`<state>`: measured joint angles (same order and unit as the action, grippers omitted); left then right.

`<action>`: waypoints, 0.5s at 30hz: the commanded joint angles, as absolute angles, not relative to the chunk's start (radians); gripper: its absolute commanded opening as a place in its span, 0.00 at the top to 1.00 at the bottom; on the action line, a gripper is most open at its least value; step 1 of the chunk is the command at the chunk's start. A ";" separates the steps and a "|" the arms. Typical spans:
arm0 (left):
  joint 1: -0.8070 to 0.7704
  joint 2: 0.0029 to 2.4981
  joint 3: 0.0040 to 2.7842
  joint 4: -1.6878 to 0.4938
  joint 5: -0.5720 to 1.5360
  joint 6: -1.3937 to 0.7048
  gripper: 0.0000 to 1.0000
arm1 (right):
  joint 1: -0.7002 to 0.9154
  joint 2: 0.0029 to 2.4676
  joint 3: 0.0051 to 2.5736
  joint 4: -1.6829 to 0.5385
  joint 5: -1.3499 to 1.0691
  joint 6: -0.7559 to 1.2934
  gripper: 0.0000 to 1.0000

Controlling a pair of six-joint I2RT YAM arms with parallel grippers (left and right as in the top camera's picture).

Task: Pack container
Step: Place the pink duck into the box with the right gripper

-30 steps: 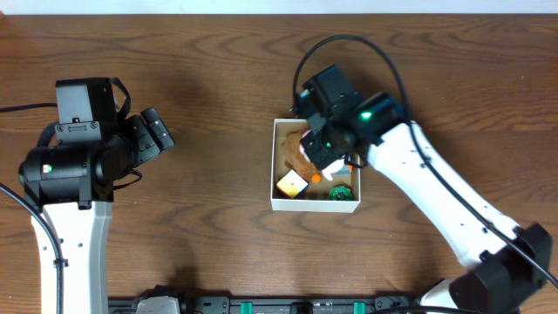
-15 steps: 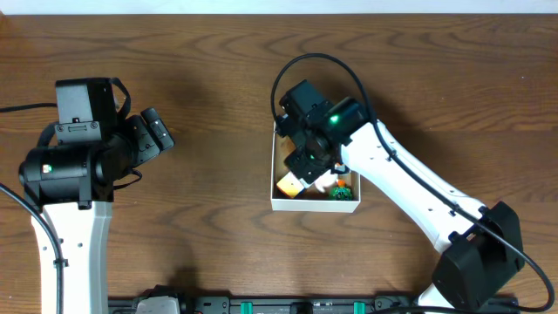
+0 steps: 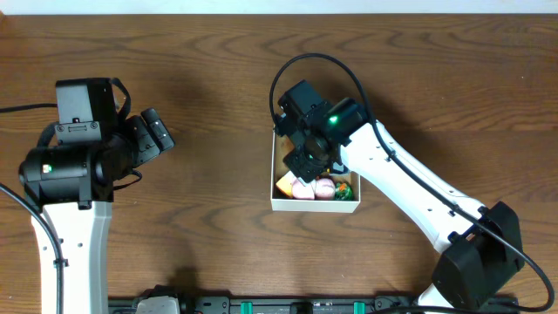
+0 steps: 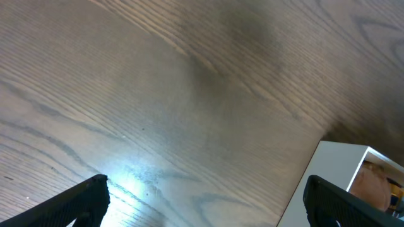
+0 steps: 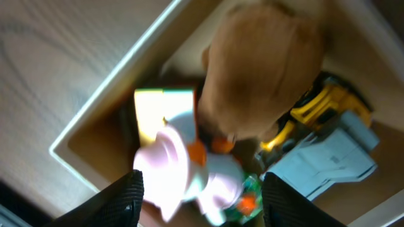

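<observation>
The container (image 3: 314, 206), a small white box with a brown inside, sits at mid-table. My right gripper (image 3: 307, 157) hovers over its left half, open. In the right wrist view a blurred pink and white toy (image 5: 170, 167) lies below the spread right gripper (image 5: 205, 202), touching neither finger. Around it in the container (image 5: 113, 88) are a brown plush (image 5: 265, 69), a yellow block (image 5: 158, 104) and a yellow and grey toy (image 5: 328, 120). My left gripper (image 3: 157, 131) is open far to the left, over bare wood (image 4: 205, 202).
The container's white corner (image 4: 334, 170) shows at the right edge of the left wrist view. A black cable (image 3: 301, 65) loops above the right arm. Dark wooden tabletop (image 3: 218, 174) surrounds the container on all sides.
The right gripper shifted left over the container and its jaws opened. The pink and white toy now lies in the box's front part. The left arm has not moved.
</observation>
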<state>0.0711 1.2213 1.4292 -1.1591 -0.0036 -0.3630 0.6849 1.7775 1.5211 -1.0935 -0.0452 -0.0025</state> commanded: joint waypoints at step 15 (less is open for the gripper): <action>-0.077 1.235 1.431 -1.112 -0.012 -0.008 0.02 | 0.283 1.588 1.707 -1.029 0.141 0.276 0.01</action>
<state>-0.0750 1.2232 1.4292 -1.1240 -0.0040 -0.0837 0.3405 1.6226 1.6913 -1.0256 0.1158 0.2420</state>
